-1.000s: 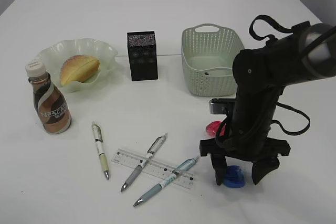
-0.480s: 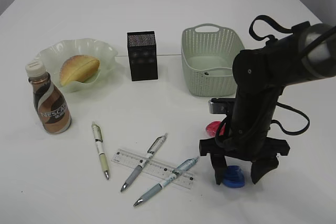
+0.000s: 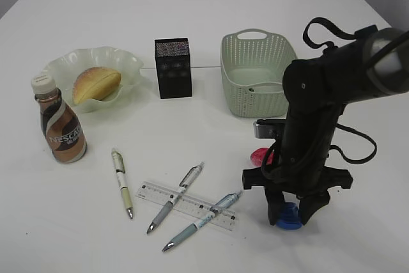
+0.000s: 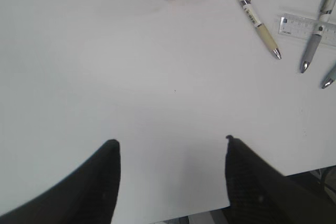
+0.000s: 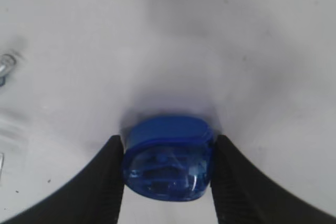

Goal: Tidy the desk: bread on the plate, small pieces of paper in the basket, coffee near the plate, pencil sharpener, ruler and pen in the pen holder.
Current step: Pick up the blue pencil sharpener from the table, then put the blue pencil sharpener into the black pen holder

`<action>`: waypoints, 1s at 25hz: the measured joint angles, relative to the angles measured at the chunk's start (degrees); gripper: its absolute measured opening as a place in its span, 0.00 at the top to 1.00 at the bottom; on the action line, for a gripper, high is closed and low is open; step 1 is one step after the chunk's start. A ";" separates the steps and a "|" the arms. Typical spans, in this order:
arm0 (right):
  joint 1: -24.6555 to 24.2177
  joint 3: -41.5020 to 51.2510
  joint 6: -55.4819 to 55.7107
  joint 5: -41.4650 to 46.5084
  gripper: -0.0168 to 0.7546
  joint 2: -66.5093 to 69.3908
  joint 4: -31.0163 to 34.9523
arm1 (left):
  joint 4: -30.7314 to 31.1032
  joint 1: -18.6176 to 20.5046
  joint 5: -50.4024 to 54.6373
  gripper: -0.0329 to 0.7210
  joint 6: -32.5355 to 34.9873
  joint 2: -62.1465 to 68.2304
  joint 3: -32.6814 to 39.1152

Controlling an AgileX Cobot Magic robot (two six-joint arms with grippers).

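nearest the camera, the right gripper [image 3: 289, 212] stands over the blue pencil sharpener [image 5: 169, 163] with both fingers pressed against its sides on the desk [image 3: 77, 234], so the jaws look closed on it, though it has not left the surface. the sharpener's shell is smooth, rounded plastic; the risk is that it squirts out from between the fingers on the lift, or twists and drops on the way to the pen holder [image 3: 173, 68], whose mouth is small. a pink object [image 3: 261, 155], only partly seen behind the arm, lies close by and could be knocked. just left, the clear ruler [image 3: 186, 204] lies under two crossed pens, with a third pen [image 3: 122, 182] beside them. the left gripper [image 4: 170, 179] hangs with its jaws wide and nothing between them, above bare table near the desk's front edge. further back stand the nescafe coffee bottle [image 3: 59, 126], then the bread [image 3: 96, 84] already on the green plate [image 3: 128, 62], the holder, and the basket [image 3: 255, 71]
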 joint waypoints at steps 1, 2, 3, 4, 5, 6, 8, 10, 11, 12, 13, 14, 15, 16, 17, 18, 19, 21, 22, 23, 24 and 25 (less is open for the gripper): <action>0.00 -0.40 0.00 0.62 0.54 0.00 0.00 | 0.00 0.00 0.00 0.35 0.00 0.00 0.00; 0.00 -0.95 -0.15 1.76 0.54 0.04 0.00 | 0.00 0.00 0.00 0.35 0.00 0.00 0.00; 0.00 -1.82 -0.39 2.76 0.54 0.13 0.00 | 0.00 0.00 0.00 0.35 0.00 0.00 0.00; 0.00 -2.85 -0.64 3.70 0.54 0.13 0.00 | 0.00 0.00 0.06 0.35 0.00 0.00 0.00; 0.00 -3.79 -1.22 4.83 0.54 0.13 0.00 | 0.00 0.00 0.14 0.35 0.00 0.00 0.00; 0.00 -5.05 -1.70 5.84 0.54 0.13 0.00 | 0.00 0.00 0.35 0.35 0.00 0.00 0.00; 0.00 -7.83 -3.02 8.55 0.55 0.13 0.00 | 0.00 0.00 0.61 0.35 0.00 0.00 0.00; 0.00 -10.63 -5.42 11.61 0.55 0.13 0.00 | 0.00 0.00 0.59 0.35 0.00 0.00 0.00; 0.00 -12.30 -7.44 13.07 0.55 0.01 0.00 | 0.00 0.00 0.64 0.35 0.00 0.00 0.00; 0.00 -13.82 -9.93 14.54 0.55 -0.12 0.00 | 0.00 0.00 0.64 0.35 0.00 0.00 0.00; 0.00 -15.84 -12.55 15.52 0.55 -0.21 0.00 | 0.00 0.00 0.74 0.35 0.00 0.00 0.00; 0.00 -17.95 -14.62 15.88 0.55 -0.25 0.00 | 0.00 0.00 0.72 0.35 0.00 0.00 0.00; 0.00 -20.14 -16.55 16.03 0.55 -0.25 0.00 | 0.00 0.00 0.72 0.35 0.00 0.00 0.00; 0.00 -21.98 -18.93 16.32 0.55 -0.25 0.00 | 0.00 0.00 0.72 0.35 0.00 0.00 0.00; 0.00 -23.87 -20.47 16.57 0.55 -0.25 0.00 | 0.00 0.00 0.72 0.35 0.00 0.00 0.00; 0.00 -26.54 -22.17 16.69 0.55 -0.25 0.00 | 0.00 0.00 0.78 0.35 0.00 0.00 0.00; 0.00 -28.50 -23.52 16.95 0.55 -0.25 0.00 | 0.00 0.00 0.87 0.35 0.00 0.00 0.00; 0.00 -32.87 -24.79 17.07 0.55 -0.25 0.00 | 0.00 0.00 1.28 0.35 0.00 0.00 0.00; 0.00 -34.78 -25.30 17.07 0.55 -0.25 0.00 | 0.00 0.00 1.31 0.35 0.00 0.00 0.00; 0.00 -36.15 -25.53 16.48 0.55 -0.25 0.00 | 0.00 0.00 1.31 0.35 0.00 0.00 0.00; 0.00 -37.51 -25.58 14.98 0.55 -0.25 0.00 | 0.00 0.00 1.31 0.35 0.00 0.00 0.00; 0.00 -38.58 -25.58 13.21 0.55 -0.25 0.00 | 0.00 0.00 1.41 0.35 0.00 0.00 0.00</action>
